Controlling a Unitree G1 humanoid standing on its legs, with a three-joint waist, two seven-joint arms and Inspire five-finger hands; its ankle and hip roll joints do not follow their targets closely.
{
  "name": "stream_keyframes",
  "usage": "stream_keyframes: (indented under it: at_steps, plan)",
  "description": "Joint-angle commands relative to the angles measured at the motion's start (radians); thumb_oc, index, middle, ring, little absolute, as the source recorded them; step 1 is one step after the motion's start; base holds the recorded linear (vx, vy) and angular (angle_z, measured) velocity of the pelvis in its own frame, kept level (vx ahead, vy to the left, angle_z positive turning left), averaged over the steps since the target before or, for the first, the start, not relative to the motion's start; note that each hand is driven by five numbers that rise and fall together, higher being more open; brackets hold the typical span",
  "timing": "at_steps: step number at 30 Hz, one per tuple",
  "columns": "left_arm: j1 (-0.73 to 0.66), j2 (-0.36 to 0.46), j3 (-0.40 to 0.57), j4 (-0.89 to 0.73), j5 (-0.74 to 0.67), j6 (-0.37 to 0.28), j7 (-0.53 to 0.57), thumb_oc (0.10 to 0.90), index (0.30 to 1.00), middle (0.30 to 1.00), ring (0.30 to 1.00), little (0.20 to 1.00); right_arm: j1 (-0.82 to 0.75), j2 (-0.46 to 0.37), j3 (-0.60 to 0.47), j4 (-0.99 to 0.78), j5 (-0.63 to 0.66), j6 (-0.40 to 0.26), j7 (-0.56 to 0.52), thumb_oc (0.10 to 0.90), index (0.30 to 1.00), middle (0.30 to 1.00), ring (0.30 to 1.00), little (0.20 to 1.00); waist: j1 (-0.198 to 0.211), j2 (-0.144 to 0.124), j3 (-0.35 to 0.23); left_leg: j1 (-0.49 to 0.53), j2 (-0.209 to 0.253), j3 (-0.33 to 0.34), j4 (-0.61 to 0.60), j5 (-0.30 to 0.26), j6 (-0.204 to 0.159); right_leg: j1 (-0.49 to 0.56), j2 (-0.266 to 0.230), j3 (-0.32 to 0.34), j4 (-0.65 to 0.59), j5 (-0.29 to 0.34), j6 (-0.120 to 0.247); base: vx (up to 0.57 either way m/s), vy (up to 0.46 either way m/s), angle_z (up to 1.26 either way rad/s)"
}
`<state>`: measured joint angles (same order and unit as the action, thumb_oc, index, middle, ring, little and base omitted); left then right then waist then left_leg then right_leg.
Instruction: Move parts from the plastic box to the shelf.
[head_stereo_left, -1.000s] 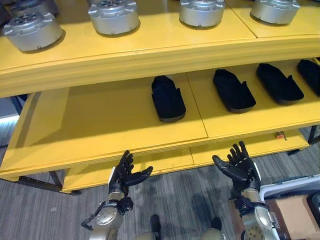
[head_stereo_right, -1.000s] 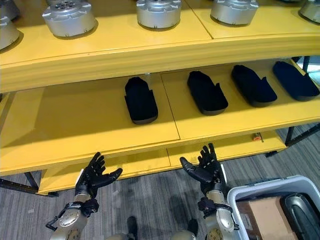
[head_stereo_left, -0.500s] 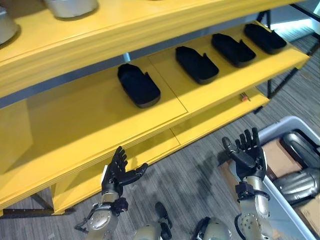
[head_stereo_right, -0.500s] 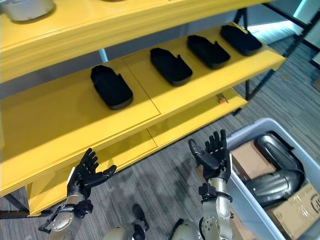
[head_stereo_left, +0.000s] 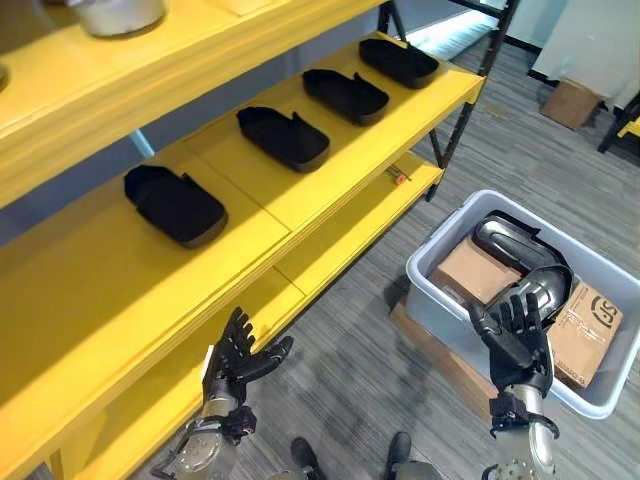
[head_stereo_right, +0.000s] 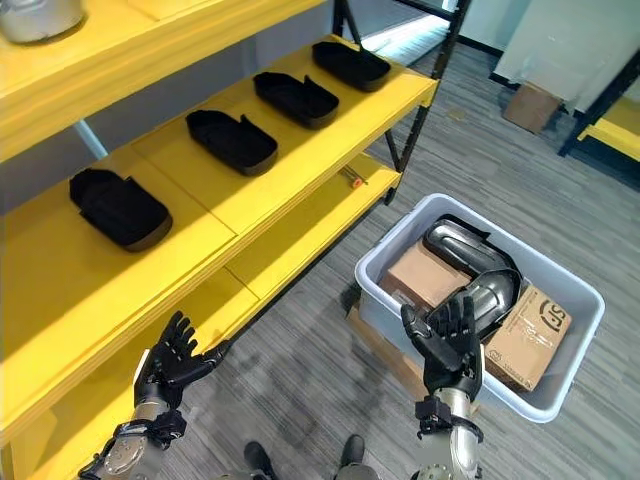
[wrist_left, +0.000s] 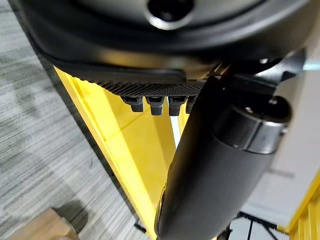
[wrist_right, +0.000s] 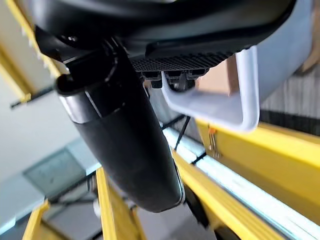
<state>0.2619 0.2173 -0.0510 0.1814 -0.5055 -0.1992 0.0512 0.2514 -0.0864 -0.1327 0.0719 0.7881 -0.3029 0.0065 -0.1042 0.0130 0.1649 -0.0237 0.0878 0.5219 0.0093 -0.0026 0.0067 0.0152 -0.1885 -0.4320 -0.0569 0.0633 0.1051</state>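
Note:
A light grey plastic box (head_stereo_left: 438, 258) stands on the floor at the right, holding curved silver-and-black parts (head_stereo_left: 510, 238) and cardboard boxes (head_stereo_left: 474, 272). The yellow shelf (head_stereo_left: 250, 205) runs along the left, with several black parts (head_stereo_left: 175, 204) lying in a row on its middle board. My right hand (head_stereo_left: 514, 339) is open and raised in front of the box's near side, holding nothing. My left hand (head_stereo_left: 238, 358) is open and empty, low by the shelf's bottom board. In the right wrist view the box's rim (wrist_right: 246, 95) shows past my fingers.
A flat cardboard piece (head_stereo_left: 445, 355) lies under the box. A silver round part (head_stereo_left: 118, 13) sits on the top board. A shelf leg (head_stereo_left: 445, 140) stands beside the box. A brown carton (head_stereo_left: 571, 102) and other racking stand at the far right, with carpet between.
The camera has swung right, bringing the whole plastic box into view and pushing the shelf left. Both hands stay open and empty; the right hand now sits in front of the box.

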Motion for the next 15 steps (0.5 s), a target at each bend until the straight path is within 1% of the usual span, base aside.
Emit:
stream_keyframes:
  at_steps: [1, 4, 5, 6, 8, 9, 10, 11, 12, 13, 14, 15]
  plan:
    - [-0.034, 0.042, 0.047, -0.112, 0.0, -0.08, -0.039, 0.9, 1.0, 1.0, 1.0, 1.0, -0.082, -0.024, -0.05, -0.115, -0.007, -0.09, 0.046, 0.9, 1.0, 1.0, 1.0, 1.0, -0.007, -0.036, -0.042, 0.052, 0.055, 0.011, 0.003, -0.036, -0.044, 0.023, -0.028, 0.063, 0.02, -0.019, 0.075, 0.03, -0.07, -0.24]
    - [-0.038, 0.047, 0.038, -0.11, 0.002, -0.079, -0.045, 0.9, 1.0, 1.0, 1.0, 1.0, -0.08, -0.028, -0.049, -0.122, -0.011, -0.089, 0.048, 0.9, 1.0, 1.0, 1.0, 1.0, -0.025, -0.029, -0.042, 0.061, 0.071, 0.026, 0.001, -0.028, -0.054, 0.018, -0.018, 0.081, 0.018, -0.025, 0.068, 0.02, -0.067, -0.24]
    - [-0.038, 0.047, 0.038, -0.109, 0.002, -0.079, -0.045, 0.9, 1.0, 1.0, 1.0, 1.0, -0.08, -0.028, -0.049, -0.123, -0.011, -0.089, 0.048, 0.9, 1.0, 1.0, 1.0, 1.0, -0.025, -0.029, -0.042, 0.062, 0.072, 0.027, 0.001, -0.027, -0.055, 0.018, -0.017, 0.082, 0.017, -0.025, 0.067, 0.02, -0.149, -0.17]
    - [-0.047, 0.055, 0.035, -0.115, 0.007, -0.08, -0.048, 0.9, 1.0, 1.0, 1.0, 1.0, -0.08, -0.037, -0.042, -0.124, -0.025, -0.089, 0.047, 0.9, 1.0, 1.0, 1.0, 1.0, -0.039, -0.026, -0.037, 0.06, 0.097, 0.034, 0.024, -0.025, -0.068, 0.011, 0.0, 0.099, 0.026, -0.039, 0.056, 0.01, -0.176, -0.16]
    - [-0.059, 0.065, 0.033, -0.12, 0.005, -0.081, -0.044, 0.9, 1.0, 1.0, 1.0, 1.0, -0.086, -0.041, -0.03, -0.127, -0.016, -0.093, 0.046, 0.9, 1.0, 1.0, 1.0, 1.0, -0.047, -0.029, -0.028, 0.046, 0.131, 0.038, 0.071, -0.024, -0.083, 0.004, 0.019, 0.122, 0.036, -0.056, 0.039, 0.0, -0.25, -0.3]
    - [-0.067, 0.07, 0.033, -0.128, 0.001, -0.081, -0.043, 0.9, 1.0, 1.0, 1.0, 1.0, -0.083, -0.043, -0.013, -0.134, -0.006, -0.091, 0.055, 0.9, 1.0, 1.0, 1.0, 1.0, -0.055, -0.036, -0.015, 0.033, 0.174, 0.042, 0.135, -0.03, -0.095, 0.0, 0.046, 0.148, 0.048, -0.076, 0.018, -0.01, -0.214, -0.36]
    - [-0.067, 0.07, 0.034, -0.128, 0.001, -0.081, -0.043, 0.9, 1.0, 1.0, 1.0, 1.0, -0.083, -0.043, -0.013, -0.134, -0.005, -0.091, 0.056, 0.9, 1.0, 1.0, 1.0, 1.0, -0.054, -0.034, -0.014, 0.03, 0.181, 0.043, 0.146, -0.034, -0.097, 0.0, 0.05, 0.15, 0.049, -0.078, 0.016, 0.03, -0.358, -0.34]
    - [-0.063, 0.07, 0.036, -0.136, -0.006, -0.084, -0.045, 0.9, 1.0, 1.0, 1.0, 1.0, -0.075, -0.056, -0.002, -0.139, -0.018, -0.088, 0.058, 0.9, 1.0, 1.0, 1.0, 1.0, -0.05, -0.042, 0.002, 0.001, 0.248, 0.035, 0.267, 0.004, -0.127, 0.014, 0.093, 0.18, 0.05, -0.104, -0.019, 0.07, -0.362, -0.44]
    - [-0.057, 0.067, 0.037, -0.142, -0.006, -0.081, -0.048, 0.9, 1.0, 1.0, 1.0, 1.0, -0.063, -0.062, 0.002, -0.144, -0.026, -0.085, 0.063, 0.9, 1.0, 1.0, 1.0, 1.0, -0.042, -0.041, 0.014, -0.024, 0.301, 0.01, 0.366, 0.05, -0.153, 0.033, 0.129, 0.196, 0.045, -0.12, -0.046, 0.11, -0.455, -0.5]
    - [-0.048, 0.063, 0.04, -0.147, -0.007, -0.079, -0.051, 0.9, 1.0, 1.0, 1.0, 1.0, -0.054, -0.068, 0.004, -0.147, -0.034, -0.084, 0.063, 0.9, 1.0, 1.0, 1.0, 1.0, -0.035, -0.049, 0.021, -0.038, 0.325, -0.011, 0.425, 0.091, -0.157, 0.05, 0.148, 0.21, 0.041, -0.133, -0.063, 0.06, -0.417, -0.8]
    - [-0.047, 0.06, 0.038, -0.156, -0.009, -0.077, -0.045, 0.9, 1.0, 1.0, 1.0, 1.0, -0.037, -0.077, 0.016, -0.153, -0.032, -0.082, 0.07, 0.9, 1.0, 1.0, 1.0, 1.0, -0.007, -0.056, 0.058, -0.115, 0.35, -0.151, 0.567, 0.159, -0.163, 0.073, 0.187, 0.233, 0.043, -0.146, -0.097, 0.03, -0.275, -0.85]
    - [-0.048, 0.06, 0.038, -0.156, -0.009, -0.077, -0.045, 0.9, 1.0, 1.0, 1.0, 1.0, -0.037, -0.077, 0.016, -0.153, -0.032, -0.082, 0.07, 0.9, 1.0, 1.0, 1.0, 1.0, -0.008, -0.054, 0.058, -0.118, 0.352, -0.154, 0.569, 0.158, -0.163, 0.072, 0.188, 0.231, 0.043, -0.147, -0.098, -0.08, -0.163, -1.12]
